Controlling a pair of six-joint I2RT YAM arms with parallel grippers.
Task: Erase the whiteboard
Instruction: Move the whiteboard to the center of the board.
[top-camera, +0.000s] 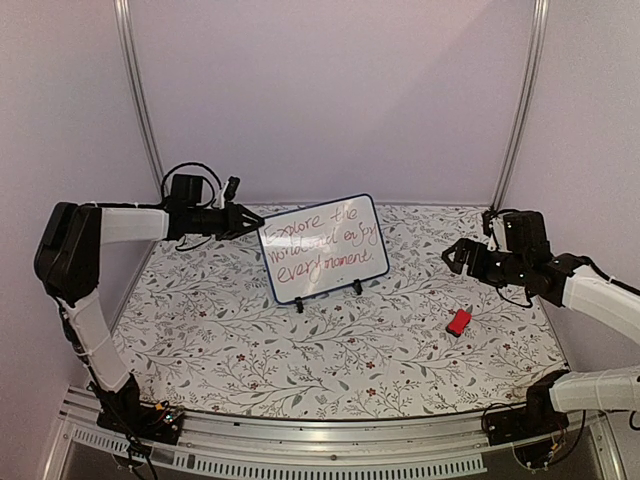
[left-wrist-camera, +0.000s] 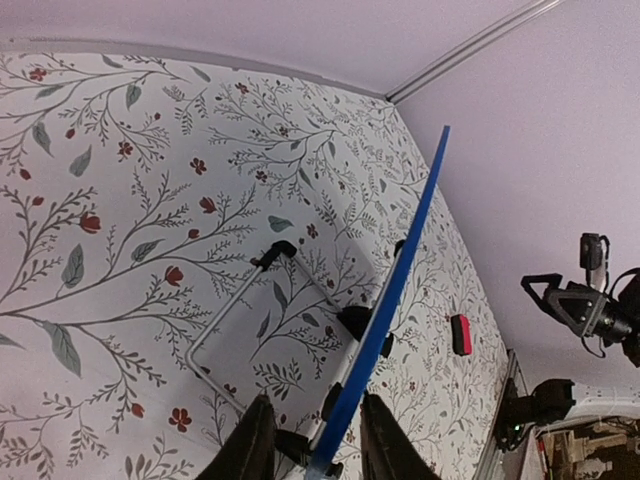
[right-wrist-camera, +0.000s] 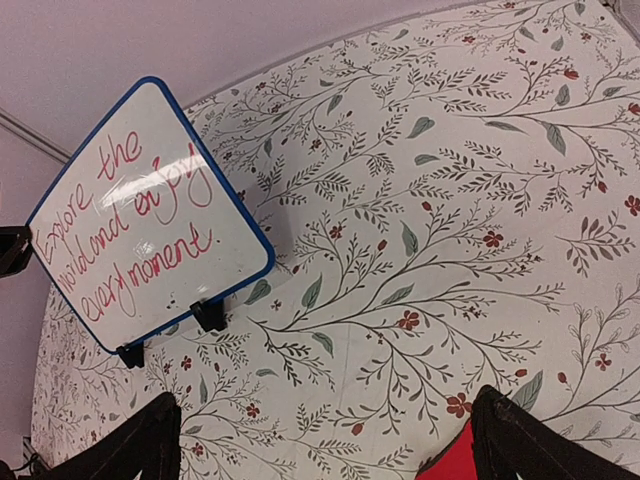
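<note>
Blue-framed whiteboard (top-camera: 322, 247) edge-on inside left gripper (left-wrist-camera: 312, 445); right gripper (right-wrist-camera: 320, 445) wide, well apart.

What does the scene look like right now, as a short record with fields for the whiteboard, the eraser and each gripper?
whiteboard: upright on its black feet, red handwriting not yet wiped
eraser: red block lying on the floral table, right of the board, nothing touching it
left gripper: jaws straddle the board's left edge; grip unclear
right gripper: open, holding nothing, above the table near the eraser
</note>
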